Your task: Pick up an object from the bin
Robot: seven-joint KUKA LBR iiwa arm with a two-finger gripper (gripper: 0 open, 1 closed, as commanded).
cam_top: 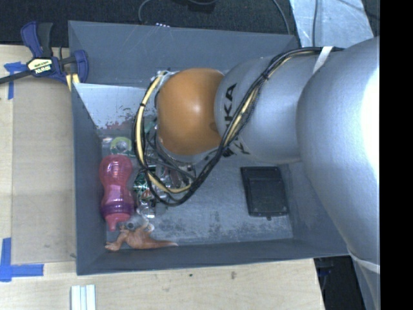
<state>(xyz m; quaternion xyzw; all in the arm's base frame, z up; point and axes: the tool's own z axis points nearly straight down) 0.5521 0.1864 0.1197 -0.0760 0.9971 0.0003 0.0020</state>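
Grey bin (213,228), pink bottle (115,186) beside gripper (147,197)

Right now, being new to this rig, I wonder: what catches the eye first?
The arm's orange wrist cover hangs large over the middle of the bin. Left of it a pink bottle lies by the left wall, with a tan toy figure in the lower-left corner. A flat black slab lies on the floor to the right.

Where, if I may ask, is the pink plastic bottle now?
The pink plastic bottle lies by the grey metal bin's left wall, just above a tan toy figure.
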